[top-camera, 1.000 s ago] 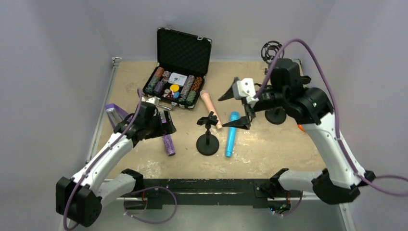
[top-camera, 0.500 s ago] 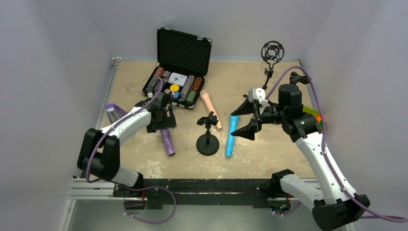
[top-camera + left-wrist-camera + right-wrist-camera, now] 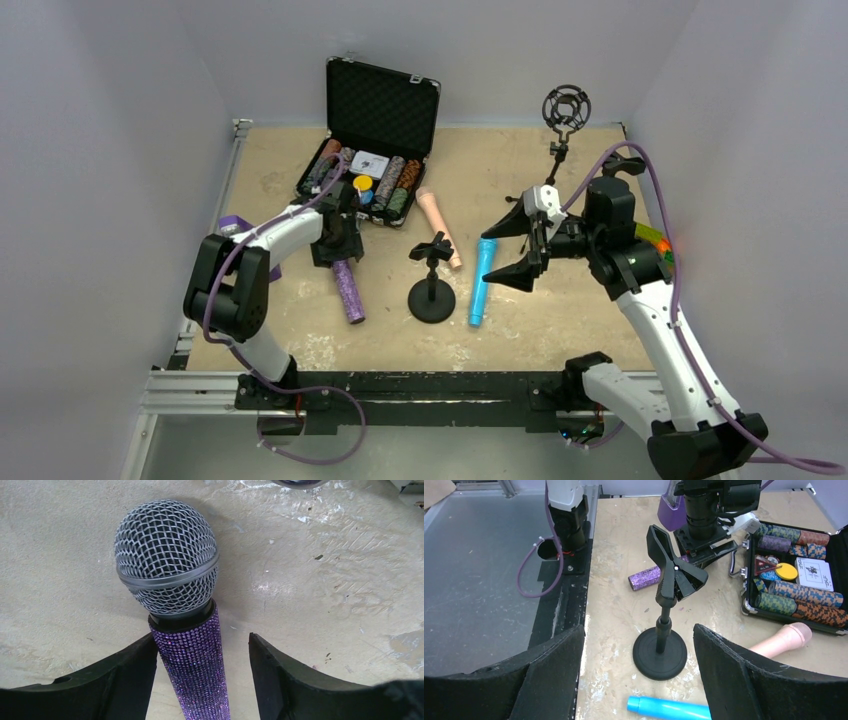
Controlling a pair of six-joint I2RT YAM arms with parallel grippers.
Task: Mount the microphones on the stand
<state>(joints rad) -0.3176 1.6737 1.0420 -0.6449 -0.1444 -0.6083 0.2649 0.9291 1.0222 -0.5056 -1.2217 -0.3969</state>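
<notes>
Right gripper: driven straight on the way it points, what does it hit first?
Probably the black mic stand, around its clip, centred between the open jaws of the right gripper. The blue microphone lies lower in the wrist view, so it likely passes over; depth unclear.

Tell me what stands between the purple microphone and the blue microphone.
In the top view, the black clip stand and the lower end of the pink microphone are between the purple microphone and the blue microphone, and the stand touches neither.

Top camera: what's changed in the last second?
The left gripper swung forward over the purple microphone, jaws closing round its handle, not yet gripping. The right gripper, open, shifted slightly nearer. The blue microphone, pink microphone, stand and poker chip case stayed put.
</notes>
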